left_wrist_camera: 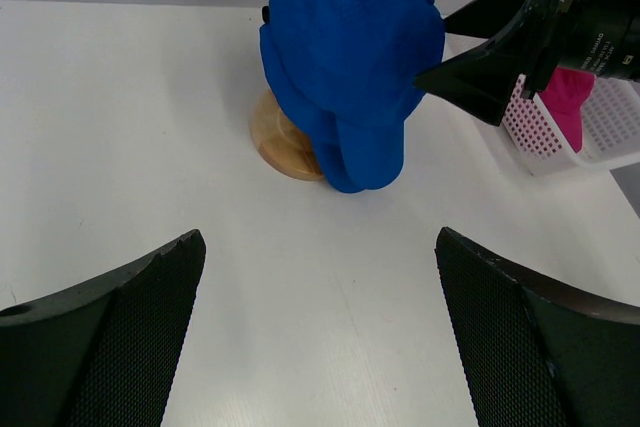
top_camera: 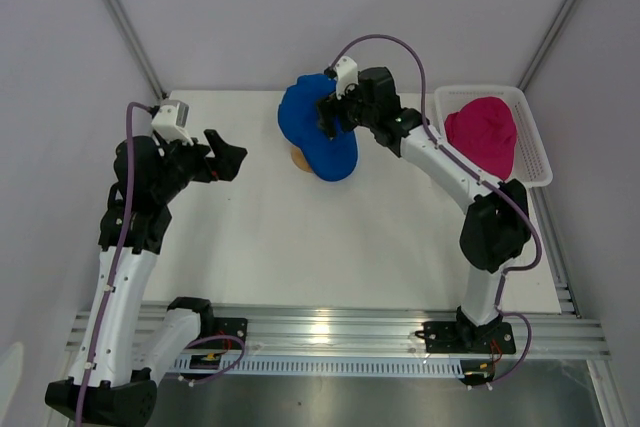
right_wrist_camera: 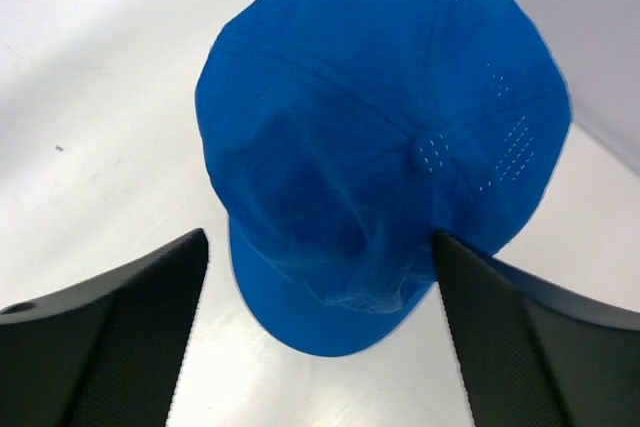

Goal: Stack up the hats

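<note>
the blue hat [top_camera: 318, 129] sits on the wooden stand [left_wrist_camera: 281, 143], with the right gripper [top_camera: 330, 119] spread wide over it. the left gripper [top_camera: 228, 152], also spread, hangs well apart.

Open bench [top_camera: 300, 237] near and left; far right crowded.
The blue hat [top_camera: 318, 129] on its stand [left_wrist_camera: 285, 142], the right arm [top_camera: 440, 162] and the basket [top_camera: 538, 152] block the far right; bare bench lies before the left fingers [left_wrist_camera: 110, 337].
</note>
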